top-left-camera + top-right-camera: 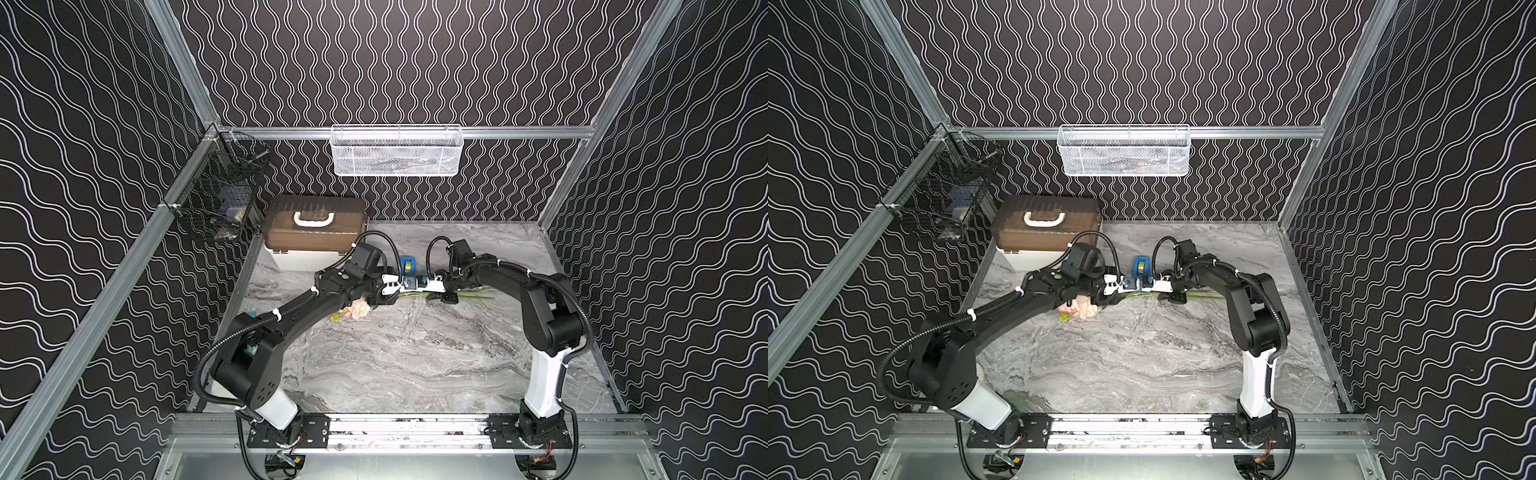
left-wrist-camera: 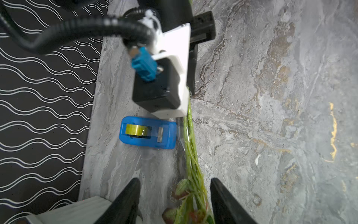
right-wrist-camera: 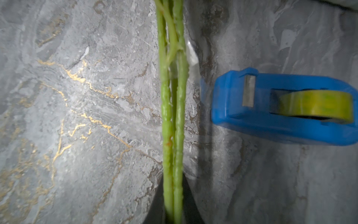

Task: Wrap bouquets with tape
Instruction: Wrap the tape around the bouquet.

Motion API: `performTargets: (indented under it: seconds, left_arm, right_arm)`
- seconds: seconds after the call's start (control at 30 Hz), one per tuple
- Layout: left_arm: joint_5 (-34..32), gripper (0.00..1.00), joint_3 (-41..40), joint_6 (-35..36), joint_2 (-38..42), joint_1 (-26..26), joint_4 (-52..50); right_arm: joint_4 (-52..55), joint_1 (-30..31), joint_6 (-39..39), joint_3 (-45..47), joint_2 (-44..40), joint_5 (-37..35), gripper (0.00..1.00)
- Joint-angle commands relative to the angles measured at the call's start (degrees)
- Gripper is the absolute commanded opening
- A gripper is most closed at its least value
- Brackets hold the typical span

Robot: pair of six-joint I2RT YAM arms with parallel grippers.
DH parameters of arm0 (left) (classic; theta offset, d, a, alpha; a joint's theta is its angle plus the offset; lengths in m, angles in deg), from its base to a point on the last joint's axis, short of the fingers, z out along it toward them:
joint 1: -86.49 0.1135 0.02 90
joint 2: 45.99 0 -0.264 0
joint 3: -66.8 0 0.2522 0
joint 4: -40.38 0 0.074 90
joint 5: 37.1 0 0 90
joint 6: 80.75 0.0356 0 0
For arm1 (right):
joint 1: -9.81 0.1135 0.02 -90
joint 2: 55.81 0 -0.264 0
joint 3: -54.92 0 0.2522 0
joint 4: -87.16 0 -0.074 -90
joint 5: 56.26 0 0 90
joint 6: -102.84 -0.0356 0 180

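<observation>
Bouquet [image 1: 360,309]: on the marble-pattern table [image 1: 415,361], just in front of the tape dispenser [image 1: 408,266], on the side nearer the arm bases. The long axis runs crosswise, parallel to the back wall. The pink and cream flower heads [image 1: 1080,309] point to the left arm's side of the dispenser and rest on the table. The stems [image 1: 1142,294] pass in front of the dispenser and end on the right arm's side. Whether the stems touch the table cannot be told.

Tape dispenser: blue, standing on the table, with the yellowish tape roll [image 2: 135,131] in its cradle. Its long axis is square to the stems. The cutter end [image 2: 160,133] faces the stems across a narrow gap; the roll end points toward the back wall.

Left gripper [image 2: 175,187]: fingers spread wide, one on each side of the leafy stretch of stem, on the flower-head side of the dispenser. The stems run nearer one finger; contact cannot be told. No grip.

Right gripper [image 3: 173,203]: fingers drawn tight onto the stems on the stem-end side of the dispenser. The stems run straight out between the fingertips.

Clear film strip [image 3: 192,56]: against the stems, beside the dispenser's cutter end. Whether it is stuck to them cannot be told.
</observation>
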Motion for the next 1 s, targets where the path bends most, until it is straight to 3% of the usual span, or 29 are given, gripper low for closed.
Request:
performTargets:
  seconds: [0.0,0.23,0.57,0.8,0.97]
  left_arm:
    - [3.9,0.61,4.3,-0.2,-2.9,0.3,-10.1]
    - [6.6,0.60,12.2,-2.4,-11.3,0.9,-15.1]
    - [5.1,0.60,19.9,-1.5,-19.7,0.8,-24.1]
    - [1.2,0.59,21.7,-2.5,-23.3,0.8,-23.6]
    - [5.0,0.57,23.3,-2.9,-24.6,0.6,-25.2]
  right_arm:
    - [-12.5,0.5,0.3,3.7,-2.1,-1.8,0.00]
    - [-26.5,1.2,1.3,13.4,-4.2,-3.0,0.00]
    - [-47.2,2.3,2.4,24.9,-6.7,-3.0,0.00]
    - [-54.1,2.3,3.9,28.7,-7.1,-2.8,0.00]
    - [-57.0,2.8,4.6,29.5,-6.8,-3.5,0.00]
